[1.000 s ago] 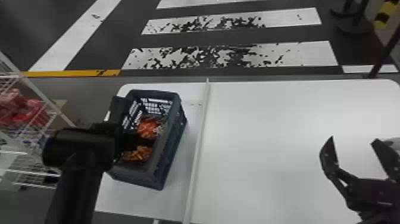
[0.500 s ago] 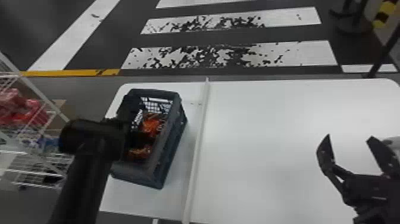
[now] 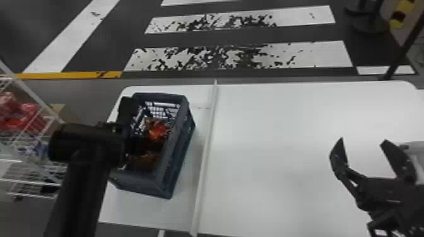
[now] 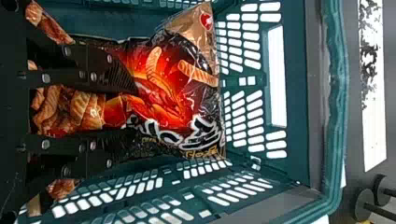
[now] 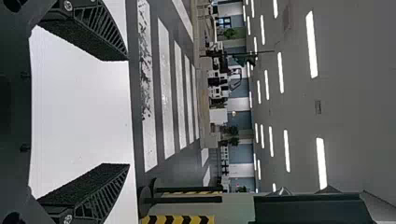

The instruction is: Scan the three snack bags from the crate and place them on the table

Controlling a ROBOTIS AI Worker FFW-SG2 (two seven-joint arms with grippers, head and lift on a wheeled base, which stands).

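In the head view, my left gripper is down inside the dark crate, over the snack bags. The left wrist view has the left gripper with its fingers apart at one end of a black-and-red snack bag, part of which shows between them. Another bag with golden-brown chips lies closer to the gripper's base. Whether the fingers press on a bag cannot be told. Over the right side of the table, my right gripper stands open and holds nothing; its own wrist view shows this gripper too.
The white table extends right of the crate, with a pale raised strip running front to back between them. A wire rack holding red packages stands at the left.
The left arm shifted right and then slightly back left, its gripper staying in the crate area. My right gripper has moved slightly left, still open.
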